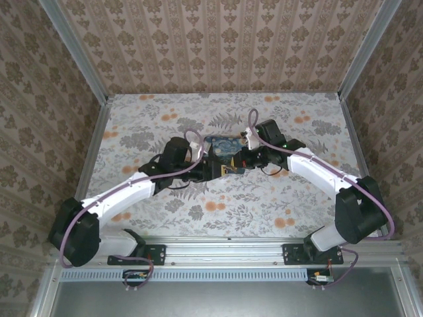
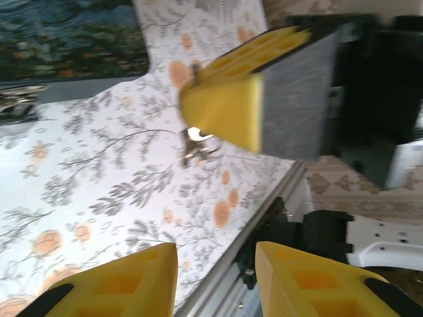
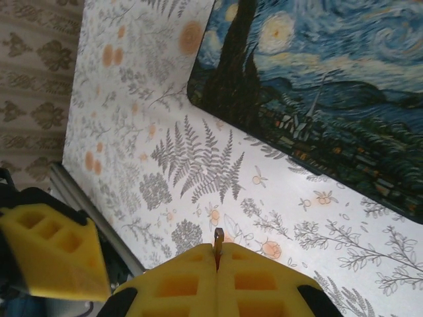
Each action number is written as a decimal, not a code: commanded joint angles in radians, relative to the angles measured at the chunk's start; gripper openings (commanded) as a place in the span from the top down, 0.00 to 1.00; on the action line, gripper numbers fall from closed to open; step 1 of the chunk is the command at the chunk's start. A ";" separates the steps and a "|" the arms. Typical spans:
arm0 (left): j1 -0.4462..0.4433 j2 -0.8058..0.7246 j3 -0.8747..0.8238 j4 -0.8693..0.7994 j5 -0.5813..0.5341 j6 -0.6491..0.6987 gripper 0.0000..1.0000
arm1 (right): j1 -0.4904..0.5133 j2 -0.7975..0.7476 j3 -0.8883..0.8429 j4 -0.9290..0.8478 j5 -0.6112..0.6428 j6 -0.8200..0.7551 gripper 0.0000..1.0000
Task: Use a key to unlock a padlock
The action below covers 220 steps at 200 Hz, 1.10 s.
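The cell is closed in on three sides by walls (image 1: 218,46) papered in a brown damask pattern, so little room is left for wide sweeps. The surface (image 1: 165,211) is covered with a flat floral print, on which a small metal thing is judged likely to slide when nudged.

A dark blue box (image 3: 317,86) with a swirled night-sky print is set at the centre of the top view, slightly toward 12 o'clock. Both arms are brought together at its 6 o'clock edge.

The left claw (image 2: 215,249) is held partly apart, with nothing between its fingers. The right claw (image 3: 218,254) is pressed shut on a thin brass-coloured blade, taken to be the key (image 3: 218,236), which is pinched in the seam between the pads. In the left wrist view a small metal loop (image 2: 197,142) is seen hanging under that claw, just above centre.

The padlock cannot be picked out for certain. A blurred glint of metal (image 2: 16,105) is seen at 9 o'clock of the left wrist view, just beside the box, and it may be the lock or a hasp.

The padlock is judged dense for its size, rigid, smooth and slippery, but not fragile. It is best taken by the flat sides of its body, with the keyhole face left clear. The key is judged light and stiff, and apt to twist between the pads when turned.
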 commanded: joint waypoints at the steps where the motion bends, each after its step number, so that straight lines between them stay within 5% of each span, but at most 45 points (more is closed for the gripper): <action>1: 0.007 0.030 0.056 -0.049 -0.042 0.058 0.61 | 0.012 -0.025 0.038 -0.057 0.067 0.034 0.95; 98: -0.008 0.133 0.036 0.211 0.039 -0.065 0.59 | 0.030 -0.025 0.035 -0.059 0.068 0.033 0.96; 220: -0.010 0.168 0.051 0.187 0.027 -0.051 0.72 | 0.045 -0.036 0.036 -0.059 0.043 0.042 0.96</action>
